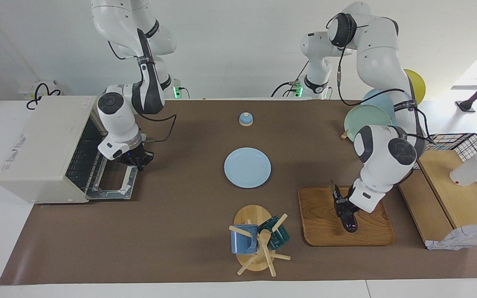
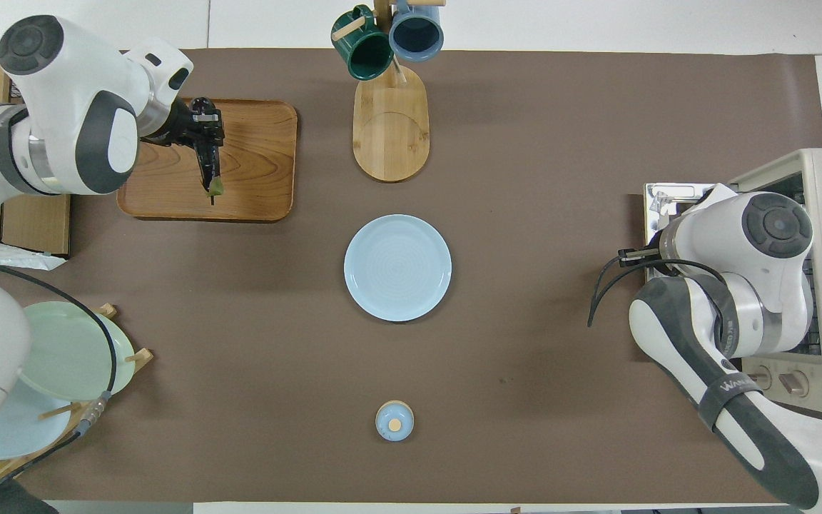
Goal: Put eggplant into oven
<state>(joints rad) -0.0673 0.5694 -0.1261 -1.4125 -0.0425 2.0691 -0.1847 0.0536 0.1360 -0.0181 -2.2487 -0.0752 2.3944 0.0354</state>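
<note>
- Now the left gripper point(image 1: 343, 205) is down over the wooden tray point(image 1: 317, 231) at the left arm's end of the table, its fingers clamped across the eggplant point(image 1: 347, 218).
- The eggplant sits between the fingers near its middle: the glossy dark body sticks out past them, pointing away from the robots, and the thin green stem point(image 2: 215, 188) sticks out toward the robots.
- In the overhead view the eggplant point(image 2: 207, 158) lies lengthwise over the tray point(image 2: 261, 193); whether it rests on the wood or is just lifted off it I cannot tell.
- The right gripper point(image 1: 138, 161) has its fingertips together, at the edge of the oven's open door point(image 1: 112, 186), which lies folded down flat on the brown mat.
- The oven point(image 1: 42, 145) stands at the right arm's end of the table, well apart from the eggplant, its wire rack point(image 1: 82, 159) showing in the opening.
- Between the two ends sits a light blue plate point(image 1: 247, 167), with a mug rack point(image 1: 259, 240) farther from the robots.
</note>
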